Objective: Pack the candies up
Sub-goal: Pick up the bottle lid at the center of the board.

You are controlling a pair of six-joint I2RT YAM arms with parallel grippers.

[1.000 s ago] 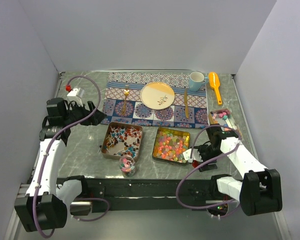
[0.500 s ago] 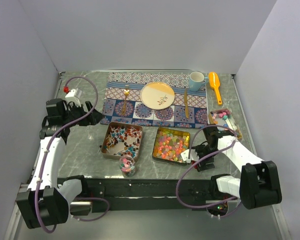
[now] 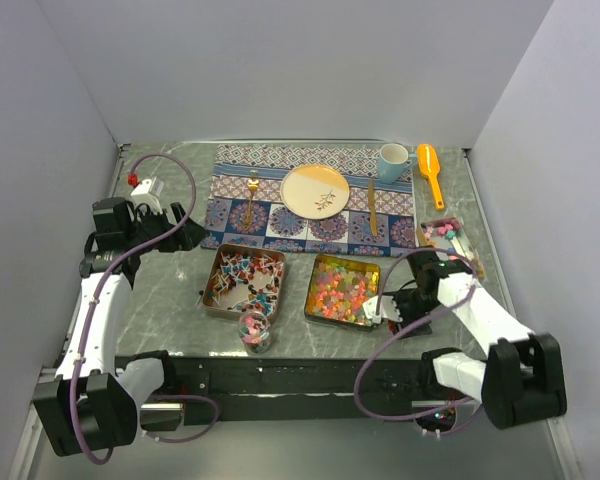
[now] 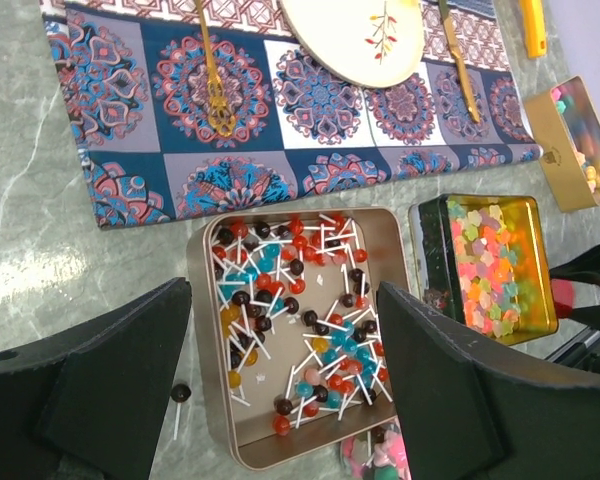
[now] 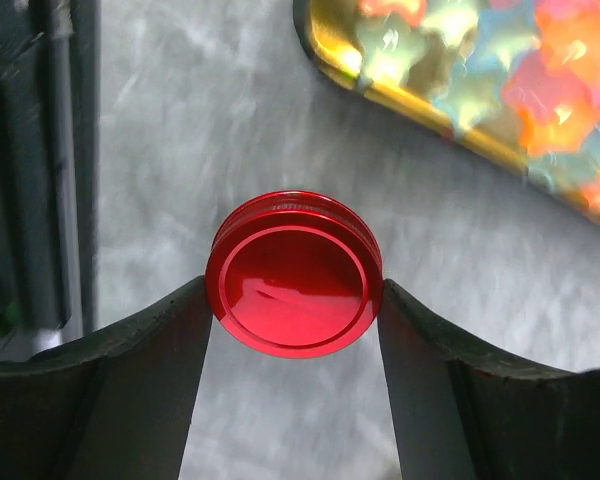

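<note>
Though spread lid-wide, right gripper [image 5: 295, 286] seemingly touches – both sides – red lid [image 5: 294, 262].

A: How is the light?
B: Bright and even, from overhead. Shadows on the tabletop [image 3: 170, 300] are short and soft.
A: Any glare?
B: Yes, 1 white streak on the red disc [image 5: 294, 273] and sparkle on the gold tin [image 5: 420, 105]. Its candies [image 5: 570, 70] are out of focus. The overhead view is sharp, though fine detail is lost.

Grey marble-look table [image 3: 165, 300], plain white walls [image 3: 280, 60], even light
</note>
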